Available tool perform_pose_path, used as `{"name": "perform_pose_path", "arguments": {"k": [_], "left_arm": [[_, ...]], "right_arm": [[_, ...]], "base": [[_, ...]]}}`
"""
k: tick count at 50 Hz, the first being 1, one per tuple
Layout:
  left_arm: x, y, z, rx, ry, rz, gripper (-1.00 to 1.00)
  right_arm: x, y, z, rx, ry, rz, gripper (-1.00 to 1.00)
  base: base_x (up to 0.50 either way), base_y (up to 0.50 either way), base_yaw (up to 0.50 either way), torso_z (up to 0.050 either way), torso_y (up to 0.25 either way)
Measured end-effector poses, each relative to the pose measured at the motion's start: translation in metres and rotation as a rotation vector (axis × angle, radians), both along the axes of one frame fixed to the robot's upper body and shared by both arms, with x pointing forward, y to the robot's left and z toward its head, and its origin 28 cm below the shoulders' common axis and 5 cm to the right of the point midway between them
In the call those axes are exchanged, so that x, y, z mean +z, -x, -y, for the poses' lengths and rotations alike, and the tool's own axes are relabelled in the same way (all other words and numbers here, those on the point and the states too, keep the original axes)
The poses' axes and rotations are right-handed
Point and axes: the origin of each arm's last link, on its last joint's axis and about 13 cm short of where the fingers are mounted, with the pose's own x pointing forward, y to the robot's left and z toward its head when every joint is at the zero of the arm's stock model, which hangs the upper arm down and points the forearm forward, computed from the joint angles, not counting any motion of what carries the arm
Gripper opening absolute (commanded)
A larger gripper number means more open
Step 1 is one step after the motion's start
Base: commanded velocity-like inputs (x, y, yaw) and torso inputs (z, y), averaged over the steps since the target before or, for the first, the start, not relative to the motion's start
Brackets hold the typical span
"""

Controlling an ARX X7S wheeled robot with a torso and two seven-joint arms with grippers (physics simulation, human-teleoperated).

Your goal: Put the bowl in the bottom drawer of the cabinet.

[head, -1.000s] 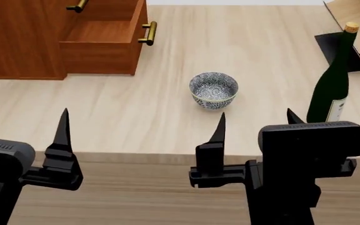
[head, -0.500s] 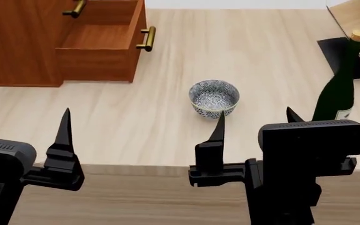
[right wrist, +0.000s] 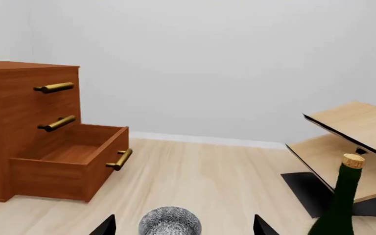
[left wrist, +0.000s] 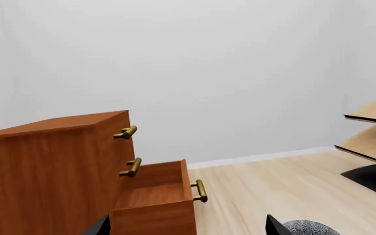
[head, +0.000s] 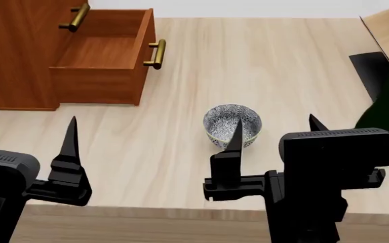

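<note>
The blue-and-white bowl (head: pixel 223 118) stands upright on the pale wood floor, empty. My right gripper (head: pixel 275 127) hovers open just short of it, and its left finger overlaps the bowl's near rim in the head view. In the right wrist view the bowl (right wrist: pixel 170 223) sits between the two fingertips, slightly left of centre. The reddish-brown cabinet (head: pixel 12 50) is at the far left. Its bottom drawer (head: pixel 100 53) is pulled out, empty, brass handle facing right. My left gripper (head: pixel 29 129) is open with nothing in it, in front of the cabinet.
A dark green bottle (head: pixel 382 109) stands right of the bowl, close to my right gripper. Behind it is a pale wooden rack (head: pixel 387 23) on a black base. Two upper drawers (right wrist: pixel 54 105) are shut. A darker floor strip (head: pixel 147 228) runs along the near edge.
The whole scene has slid nearer and lower in the head view: bowl, cabinet and bottle are closer. The bowl now lies partly behind my right gripper's left finger. Both grippers keep their pose.
</note>
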Motion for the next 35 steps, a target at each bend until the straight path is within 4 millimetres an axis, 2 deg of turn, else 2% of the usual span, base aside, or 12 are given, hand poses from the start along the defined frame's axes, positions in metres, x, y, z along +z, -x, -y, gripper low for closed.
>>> {"name": "perform_pose_path", "arguments": {"k": [35], "left_arm": [[0.0018, 0.0011, 0.0000, 0.001, 0.000, 0.007, 1.00]], "right_arm": [[0.0023, 0.0014, 0.0000, 0.006, -0.001, 0.004, 1.00]], "base": [[0.21, 0.00, 0.00, 0.000, 0.000]]}}
